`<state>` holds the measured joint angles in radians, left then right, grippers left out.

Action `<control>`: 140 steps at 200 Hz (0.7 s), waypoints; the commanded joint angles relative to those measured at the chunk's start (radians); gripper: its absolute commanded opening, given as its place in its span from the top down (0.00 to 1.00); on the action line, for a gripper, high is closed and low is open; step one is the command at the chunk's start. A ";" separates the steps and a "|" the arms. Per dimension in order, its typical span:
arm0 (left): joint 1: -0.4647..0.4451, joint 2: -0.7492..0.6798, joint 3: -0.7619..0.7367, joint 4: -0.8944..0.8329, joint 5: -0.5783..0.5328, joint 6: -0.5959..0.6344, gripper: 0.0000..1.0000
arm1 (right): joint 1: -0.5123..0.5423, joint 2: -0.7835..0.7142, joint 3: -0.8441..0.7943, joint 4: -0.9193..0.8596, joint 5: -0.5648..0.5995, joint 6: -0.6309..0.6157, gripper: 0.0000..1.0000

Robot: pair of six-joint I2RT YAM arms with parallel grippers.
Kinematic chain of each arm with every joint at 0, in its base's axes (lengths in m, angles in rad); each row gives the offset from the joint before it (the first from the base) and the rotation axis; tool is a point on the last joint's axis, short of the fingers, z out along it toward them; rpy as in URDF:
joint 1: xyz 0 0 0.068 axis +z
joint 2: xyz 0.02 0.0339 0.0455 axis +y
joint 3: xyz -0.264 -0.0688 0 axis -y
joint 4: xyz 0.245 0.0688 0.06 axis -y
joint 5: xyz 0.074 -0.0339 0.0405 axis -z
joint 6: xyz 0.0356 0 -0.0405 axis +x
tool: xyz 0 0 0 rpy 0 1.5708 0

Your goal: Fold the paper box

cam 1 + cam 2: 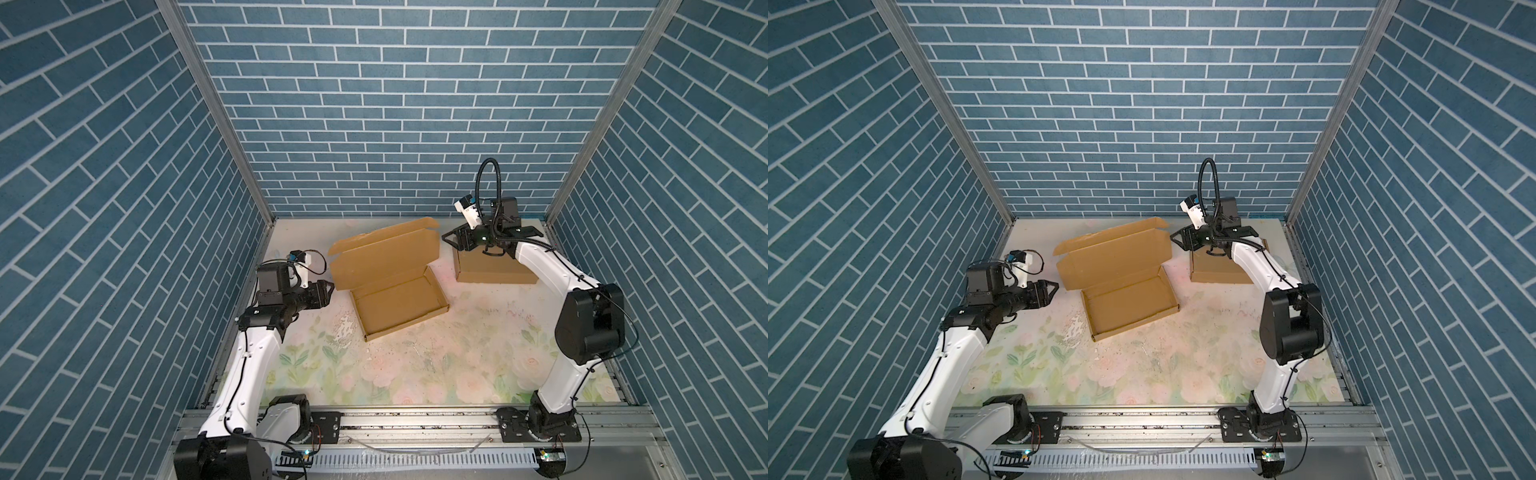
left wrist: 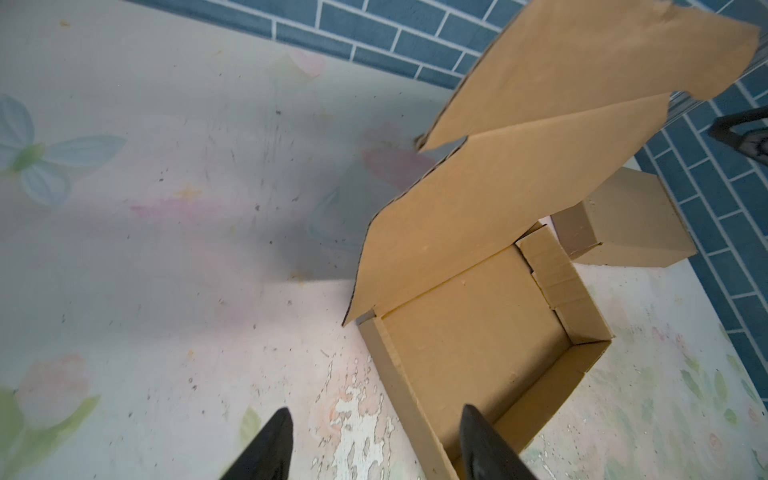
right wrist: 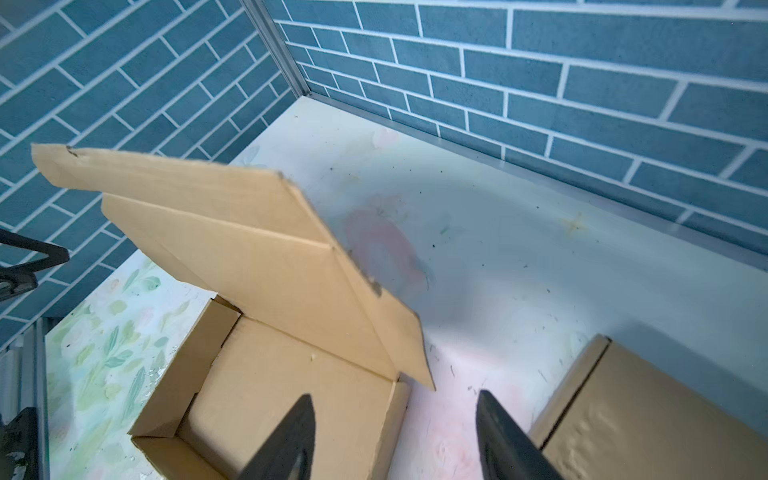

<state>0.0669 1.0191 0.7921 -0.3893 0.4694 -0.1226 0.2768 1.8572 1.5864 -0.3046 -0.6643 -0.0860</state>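
**Both arms reached inward, both hands parted**

The white-and-black left arm (image 1: 253, 353) is leaned forward from its base and bent at the wrist, so that the black two-fingered left hand (image 1: 329, 291) is held level and pointed toward the middle. Its tapered fingers (image 2: 270, 449) are seen spread well apart in the left wrist view. The white-and-black right arm (image 1: 561, 374) is raised from its base, folded at a bulky black elbow (image 1: 590, 320) and stretched far back. The black two-fingered right hand (image 1: 448, 241) is pointed toward the robot's left, and its fingers (image 3: 507, 440) are likewise seen parted.
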 commanded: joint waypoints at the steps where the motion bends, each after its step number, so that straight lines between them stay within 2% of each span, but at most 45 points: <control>1: 0.005 0.041 -0.001 0.105 0.083 0.063 0.35 | -0.015 0.096 0.134 -0.102 -0.184 -0.153 0.38; 38: 0.005 0.121 0.017 0.177 0.173 0.083 0.38 | -0.015 0.238 0.295 -0.299 -0.261 -0.257 0.40; 67: 0.005 0.142 -0.004 0.230 0.188 0.105 0.42 | -0.007 0.293 0.336 -0.294 -0.317 -0.241 0.43; 114: 0.005 0.186 -0.028 0.300 0.193 0.140 0.56 | 0.014 0.343 0.381 -0.319 -0.343 -0.240 0.51; 140: 0.004 0.208 -0.034 0.333 0.193 0.153 0.58 | 0.025 0.372 0.393 -0.322 -0.341 -0.229 0.55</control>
<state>0.0669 1.2110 0.7746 -0.1154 0.6460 -0.0013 0.2901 2.1960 1.9282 -0.5953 -0.9627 -0.2523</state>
